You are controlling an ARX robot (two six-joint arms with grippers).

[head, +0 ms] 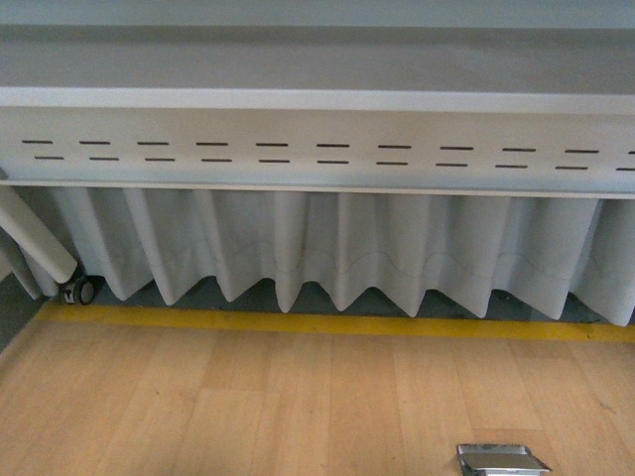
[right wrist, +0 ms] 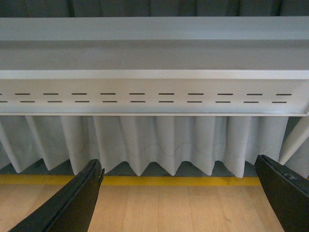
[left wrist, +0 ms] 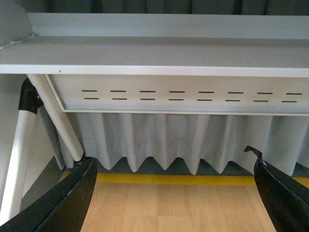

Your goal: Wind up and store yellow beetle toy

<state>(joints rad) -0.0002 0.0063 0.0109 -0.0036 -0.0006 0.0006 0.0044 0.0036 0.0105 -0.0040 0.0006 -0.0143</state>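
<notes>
Across the bottom of the front view, a pale wooden floor [head: 248,407] runs to a yellow stripe [head: 327,324] at its far edge; beyond it a pleated grey curtain [head: 347,248] hangs under a grey panel [head: 327,127] with rows of short slots. A small shiny metal piece [head: 501,460] pokes in at the near edge, right of centre. Each wrist camera looks level at the same curtain and panel, which suggests both arms are raised in a waiting pose, not reaching for anything. The left claw [left wrist: 170,157] is spread wide, its black fingers [left wrist: 72,198] far apart, with nothing between them. The right claw [right wrist: 178,162] is likewise spread wide and empty. The yellow beetle toy appears in none of the views, so where it lies relative to either claw cannot be told; it is probably nearer the robot, below the cameras' sight
</notes>
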